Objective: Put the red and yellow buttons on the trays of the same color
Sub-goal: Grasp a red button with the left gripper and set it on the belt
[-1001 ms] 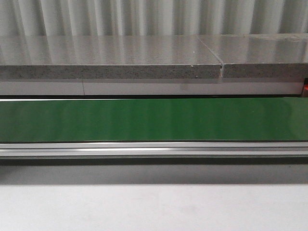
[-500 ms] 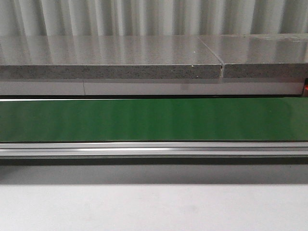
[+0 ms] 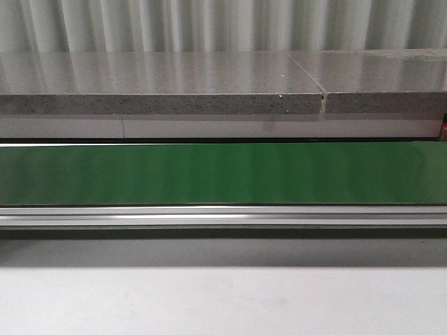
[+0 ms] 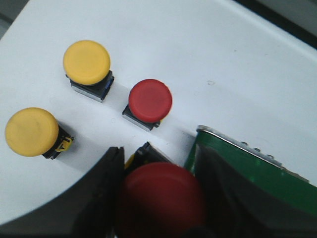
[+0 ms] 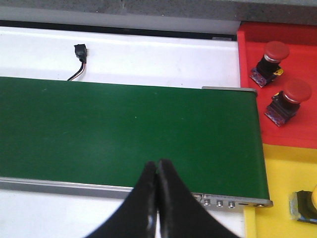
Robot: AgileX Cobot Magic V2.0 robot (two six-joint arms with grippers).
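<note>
My left tool (image 4: 161, 198) is closed around a red button (image 4: 161, 201), its cap filling the gap between the two dark fingers (image 4: 99, 198). Just beside it lies the end of the green belt (image 4: 233, 171), and on the white desk (image 4: 208, 49) beyond wait another red button (image 4: 150, 100) and two yellow buttons (image 4: 86, 62) (image 4: 31, 131), all upright and apart from one another.

My right tool (image 5: 157, 198) is pressed shut with nothing in it, hanging over the near edge of the belt. The red tray (image 5: 247, 89) sits off the belt's far end on that arm's side, already holding two red buttons (image 5: 271, 57) (image 5: 288, 99); the yellow tray (image 5: 282, 178) adjoins it, with a part at its edge I cannot make out fully.

So the button I hold lies at the opposite end of the belt from its tray; I judge it should go onto the belt next.

The front view shows the bare belt and a sliver of something red at the right edge, no tools.
</note>
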